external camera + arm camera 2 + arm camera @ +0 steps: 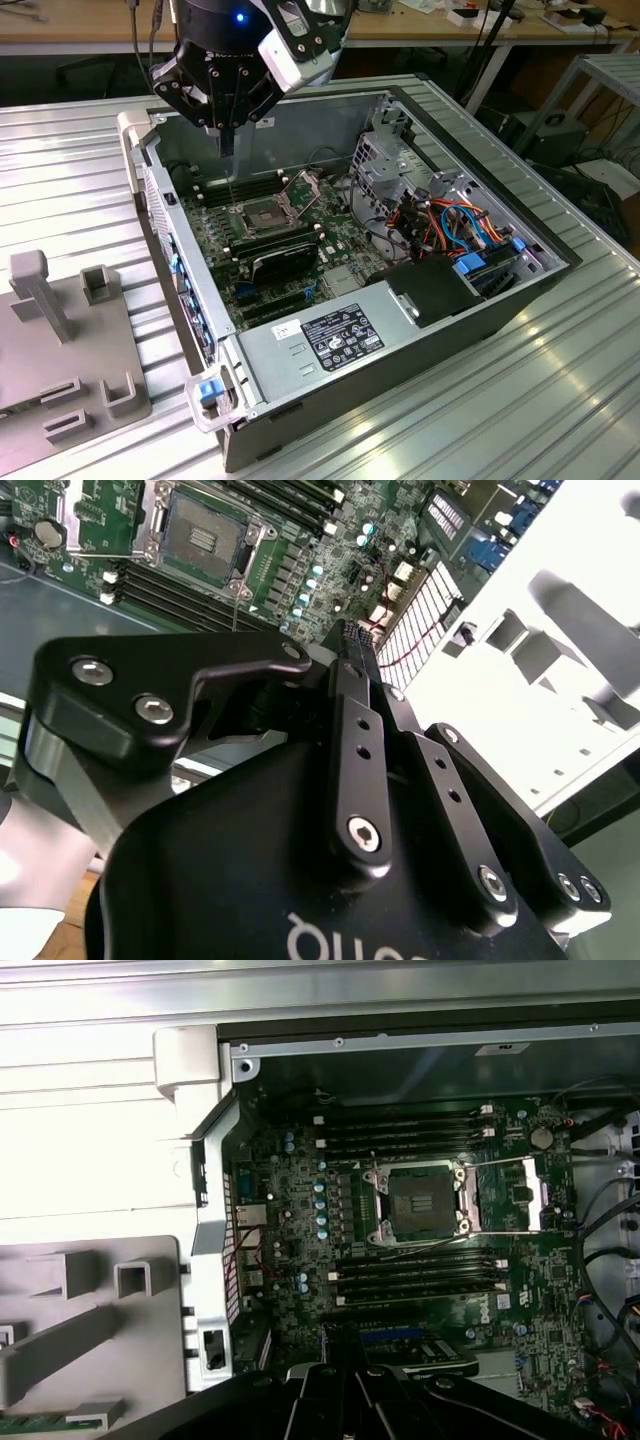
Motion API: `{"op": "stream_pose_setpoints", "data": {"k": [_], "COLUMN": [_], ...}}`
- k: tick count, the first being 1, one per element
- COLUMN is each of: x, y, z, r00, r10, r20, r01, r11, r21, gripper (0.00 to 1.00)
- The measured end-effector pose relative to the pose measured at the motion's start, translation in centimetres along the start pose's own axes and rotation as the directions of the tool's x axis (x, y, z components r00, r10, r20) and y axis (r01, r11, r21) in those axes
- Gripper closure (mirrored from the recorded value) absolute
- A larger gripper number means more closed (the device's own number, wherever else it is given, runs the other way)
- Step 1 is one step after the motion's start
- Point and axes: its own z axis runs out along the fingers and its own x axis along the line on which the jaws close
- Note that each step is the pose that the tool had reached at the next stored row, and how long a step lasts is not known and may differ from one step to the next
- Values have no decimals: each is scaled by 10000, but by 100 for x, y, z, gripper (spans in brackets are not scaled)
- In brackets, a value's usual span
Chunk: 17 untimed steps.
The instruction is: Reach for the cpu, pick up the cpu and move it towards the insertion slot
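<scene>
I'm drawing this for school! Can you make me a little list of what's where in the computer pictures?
end effector: hanging above the motherboard, not touching it
insertion slot: silver frame, dark centre showing, near the end effector
computer case: side off, lying on the ribbed metal table
grey holder: on the table, at the exterior view's left of the case

Even overhead room light is seen in the exterior view; soft glare is thrown off the ribbed silvery metal bench (90, 150). The open grey metal computer case (320, 115) is shaded inside. In the first wrist view the bench is blown out white, the green motherboard (290, 1210) left dim, glints caught on the square silver-framed insertion slot (420, 1205).
</scene>
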Motion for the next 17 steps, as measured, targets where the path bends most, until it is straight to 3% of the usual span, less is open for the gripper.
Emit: {"op": "stream_pose_setpoints", "data": {"k": [17], "x": [90], "y": [-7], "z": [-2], "r00": [10000], "r10": [0], "r20": [1], "r01": [0], "r11": [10000], "r21": [1], "gripper": [89]}}
